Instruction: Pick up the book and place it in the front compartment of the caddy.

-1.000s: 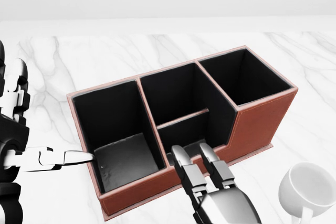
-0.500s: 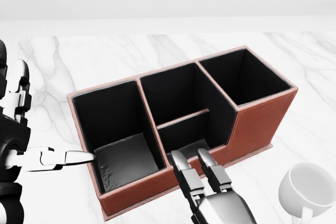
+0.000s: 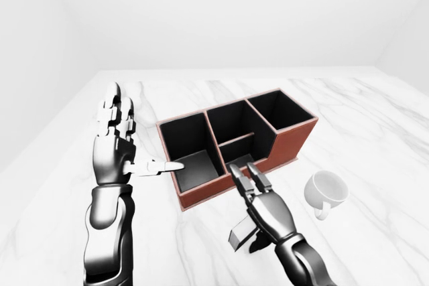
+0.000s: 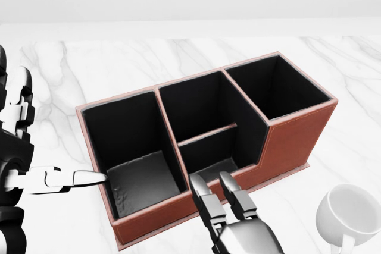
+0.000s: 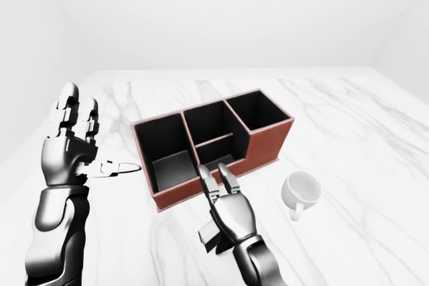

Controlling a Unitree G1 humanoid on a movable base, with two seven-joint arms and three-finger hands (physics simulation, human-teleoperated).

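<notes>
The red-brown caddy (image 4: 297, 141) with black compartments stands on the marble table. A flat slab (image 4: 143, 179), apparently the book, lies on the table in front of the caddy, by my right hand. My right hand (image 4: 213, 181) is at the bottom of the head view, just below the caddy's low middle compartment. Its fingers (image 4: 202, 197) are stretched out and open, holding nothing that I can see. My left hand (image 3: 127, 149) stands open and upright left of the caddy. Its thumb (image 4: 83, 178) points at the caddy's left wall, at or very near it.
A white mug (image 3: 325, 191) lies on the table to the right of the caddy, close to my right hand. The marble table (image 3: 375, 118) spreads wide around the caddy, with a white wall beyond it.
My right hand has drawn back toward the bottom of the head view, away from the caddy's low compartment. The left hand, caddy and mug have stayed put.
</notes>
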